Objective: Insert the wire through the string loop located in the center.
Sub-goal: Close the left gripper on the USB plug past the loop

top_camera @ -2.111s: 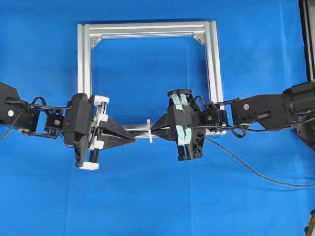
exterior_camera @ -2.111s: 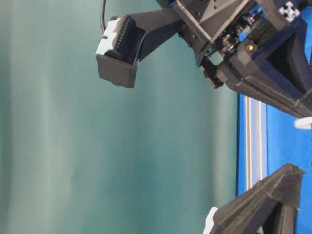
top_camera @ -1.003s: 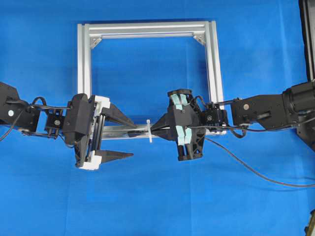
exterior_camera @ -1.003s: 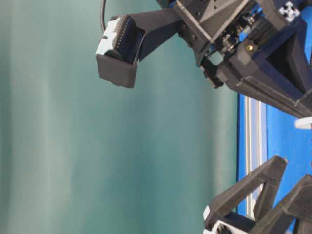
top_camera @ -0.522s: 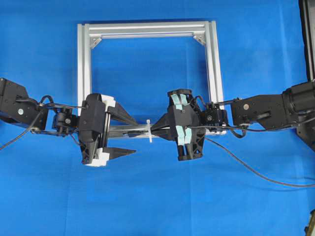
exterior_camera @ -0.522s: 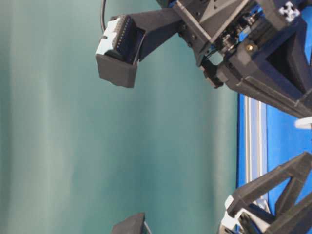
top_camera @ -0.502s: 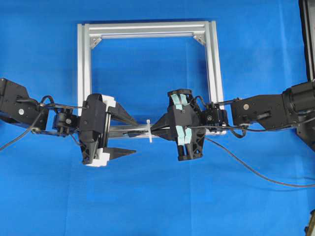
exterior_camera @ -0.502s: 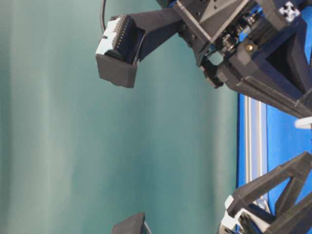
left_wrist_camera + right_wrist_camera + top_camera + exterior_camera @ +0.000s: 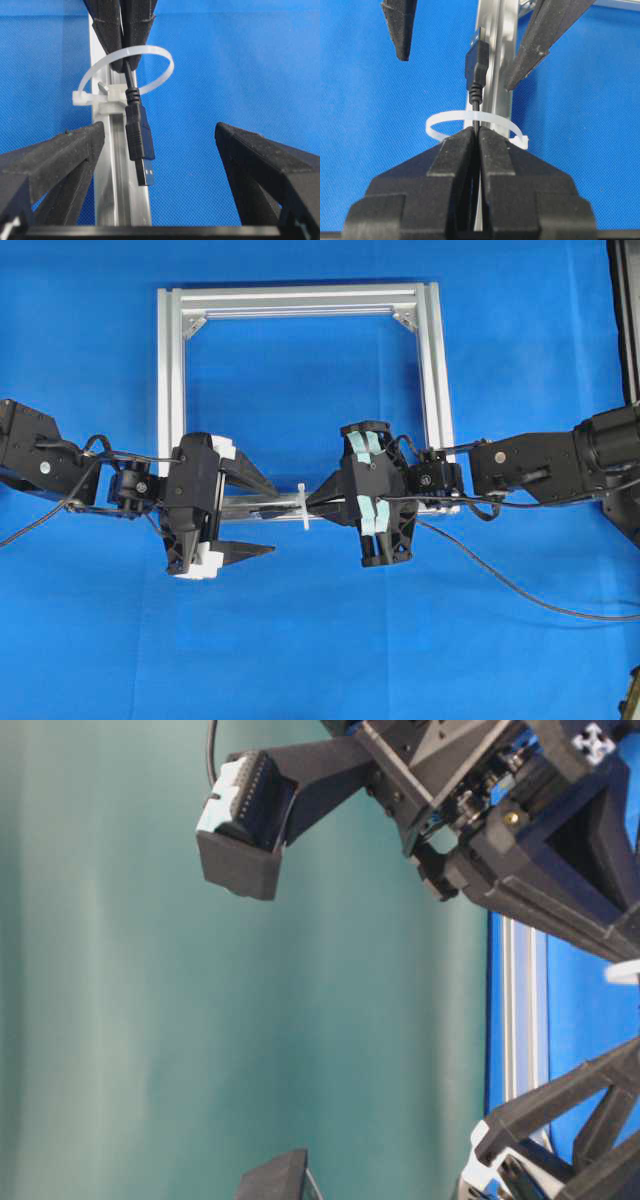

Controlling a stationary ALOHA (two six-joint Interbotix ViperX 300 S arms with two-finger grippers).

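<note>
My right gripper (image 9: 476, 131) is clenched on the thin black wire (image 9: 138, 132), its plug poking through the white string loop (image 9: 131, 70). My left gripper (image 9: 160, 137) is spread wide around the plug.

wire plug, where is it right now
In the left wrist view the wire's plug hangs centre frame, already past the string loop, between the open left end effector fingers, over the aluminium rail.
</note>
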